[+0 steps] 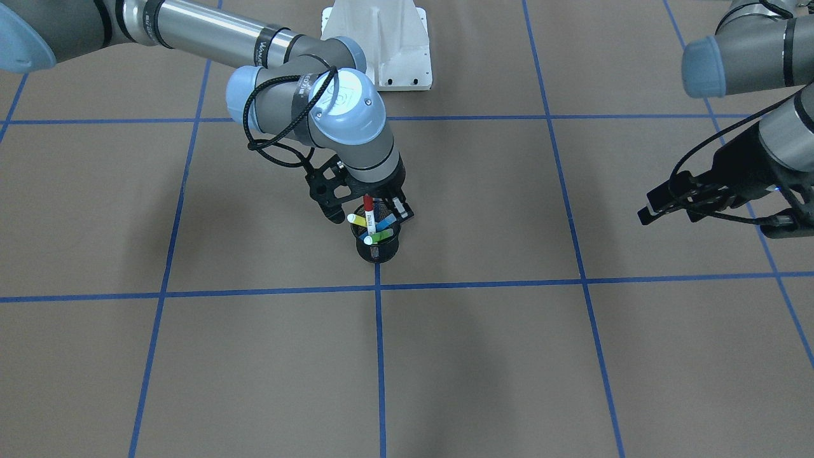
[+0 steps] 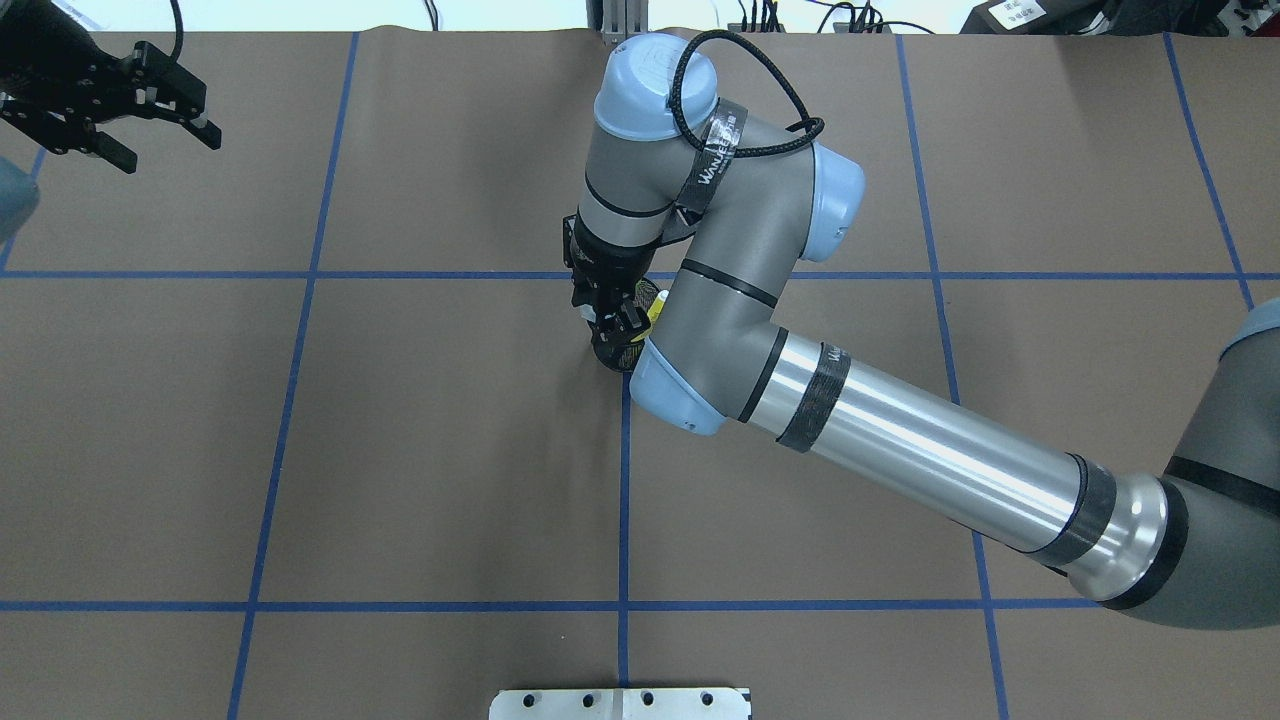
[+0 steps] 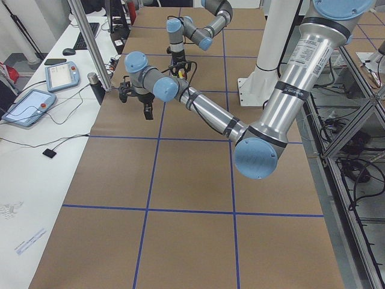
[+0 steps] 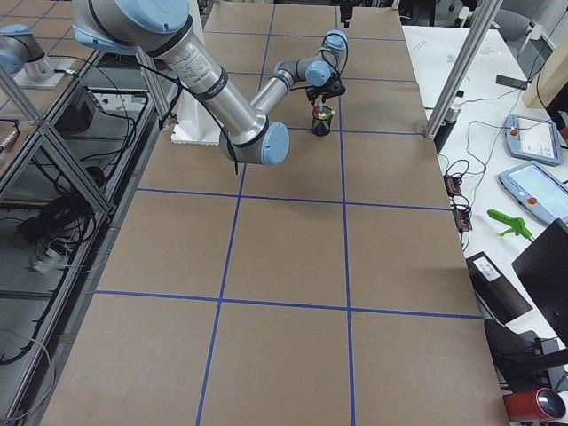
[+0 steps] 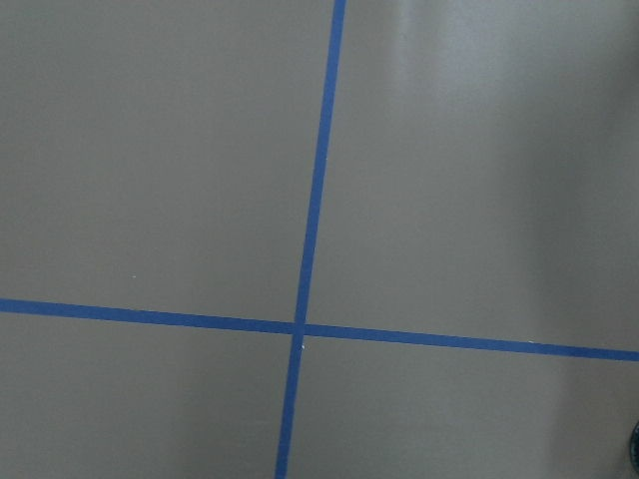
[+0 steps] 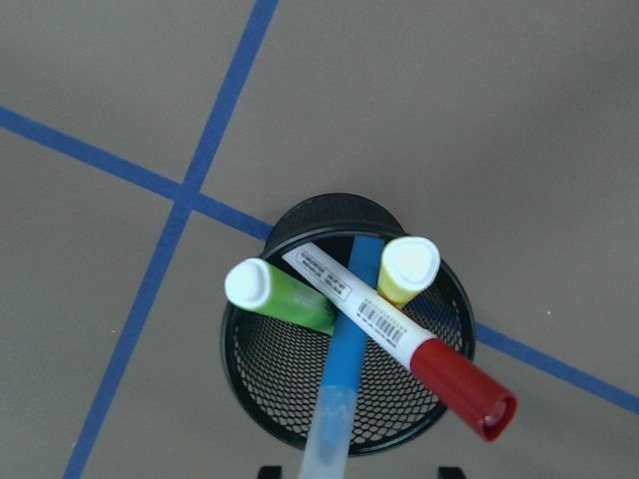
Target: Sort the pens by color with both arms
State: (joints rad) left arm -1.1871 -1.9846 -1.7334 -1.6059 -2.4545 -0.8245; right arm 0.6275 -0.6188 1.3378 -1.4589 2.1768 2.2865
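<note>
hovering right gripper point(image 1: 367, 213) over mesh cup point(image 1: 377, 250) | left gripper point(image 2: 160, 140) aside, jaws apart

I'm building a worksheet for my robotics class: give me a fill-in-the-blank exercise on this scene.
1. All four pens stand in a black mesh ____.
2. The white-barrelled pen has a ____ cap.
3. The gripper over the cup belongs to the robot's ____ arm.
4. The left gripper is open and holds ____.
Missing words: cup; red; right; nothing.
</note>
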